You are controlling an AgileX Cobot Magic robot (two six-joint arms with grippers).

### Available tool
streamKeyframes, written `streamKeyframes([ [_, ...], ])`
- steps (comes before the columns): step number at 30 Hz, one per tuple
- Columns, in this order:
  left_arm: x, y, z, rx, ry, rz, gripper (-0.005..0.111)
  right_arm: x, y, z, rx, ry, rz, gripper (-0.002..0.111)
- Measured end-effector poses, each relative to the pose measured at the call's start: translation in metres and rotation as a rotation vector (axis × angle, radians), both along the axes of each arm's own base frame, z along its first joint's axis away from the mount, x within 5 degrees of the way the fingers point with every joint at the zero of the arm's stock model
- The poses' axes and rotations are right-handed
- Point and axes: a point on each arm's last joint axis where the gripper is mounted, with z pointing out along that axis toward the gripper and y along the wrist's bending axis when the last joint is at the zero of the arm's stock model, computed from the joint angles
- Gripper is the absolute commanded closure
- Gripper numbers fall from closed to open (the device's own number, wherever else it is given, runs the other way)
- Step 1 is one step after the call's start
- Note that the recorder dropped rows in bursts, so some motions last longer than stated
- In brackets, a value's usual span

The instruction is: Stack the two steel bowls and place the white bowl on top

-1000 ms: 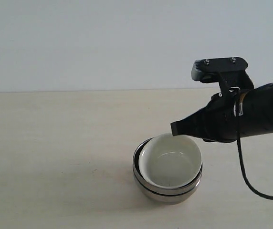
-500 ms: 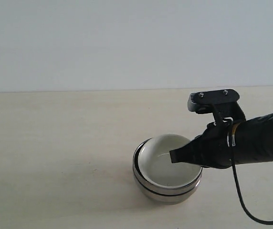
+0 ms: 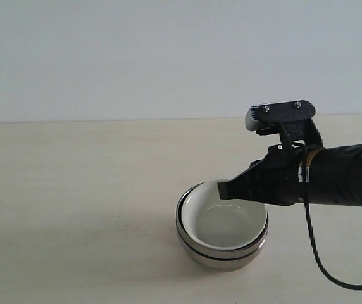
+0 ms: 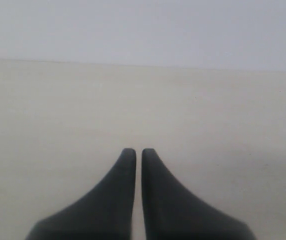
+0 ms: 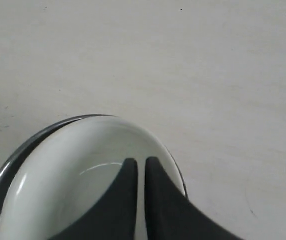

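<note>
The two steel bowls sit nested one inside the other on the table, right of the middle. The white bowl rests inside the upper one, slightly tilted. In the right wrist view the white bowl fills the near corner, with a steel rim showing round its edge. My right gripper hovers over the white bowl's far rim, shut and holding nothing, as the right wrist view confirms. My left gripper is shut over bare table and is out of the exterior view.
The pale wooden table stretches to a plain light wall behind. A black cable hangs from the right arm down to the table at the right.
My right gripper dipped toward the white bowl's inside, then rose a little and shifted slightly left. The steel bowls have not moved, but the white bowl has shifted slightly.
</note>
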Motion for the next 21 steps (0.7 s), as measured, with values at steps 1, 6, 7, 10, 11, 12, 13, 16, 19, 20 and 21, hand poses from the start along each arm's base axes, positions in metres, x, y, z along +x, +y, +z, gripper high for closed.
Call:
streamKeyframes([
  [1,0.0,0.0,0.0,0.0,0.0,0.0,0.103,0.0,0.0,-0.001,-0.013,-0.005,0.011,0.108],
  [6,0.0,0.0,0.0,0.0,0.0,0.0,0.103,0.005,0.003,-0.02,-0.04,0.027,0.022,0.108],
  [7,0.0,0.0,0.0,0.0,0.0,0.0,0.103,0.006,0.004,-0.023,-0.044,0.032,0.025,0.108],
  [10,0.0,0.0,0.0,0.0,0.0,0.0,0.103,0.008,0.005,-0.03,-0.047,0.036,0.03,0.108],
  [11,0.0,0.0,0.0,0.0,0.0,0.0,0.103,0.008,0.005,-0.03,-0.043,0.03,0.03,0.108],
  [12,0.0,0.0,0.0,0.0,0.0,0.0,0.103,0.008,0.006,-0.029,-0.038,0.024,0.031,0.108],
  [13,0.0,0.0,0.0,0.0,0.0,0.0,0.103,0.009,0.006,-0.03,-0.037,0.022,0.032,0.108],
  [16,0.0,0.0,0.0,0.0,0.0,0.0,0.103,0.01,0.007,-0.039,-0.043,0.037,0.033,0.108],
  [19,0.0,0.0,0.0,0.0,0.0,0.0,0.103,0.011,0.008,-0.046,-0.05,0.052,0.034,0.108],
  [20,0.0,0.0,0.0,0.0,0.0,0.0,0.103,0.012,0.008,-0.045,-0.049,0.051,0.034,0.108],
  [21,0.0,0.0,0.0,0.0,0.0,0.0,0.103,0.012,0.008,-0.045,-0.047,0.047,0.035,0.108],
])
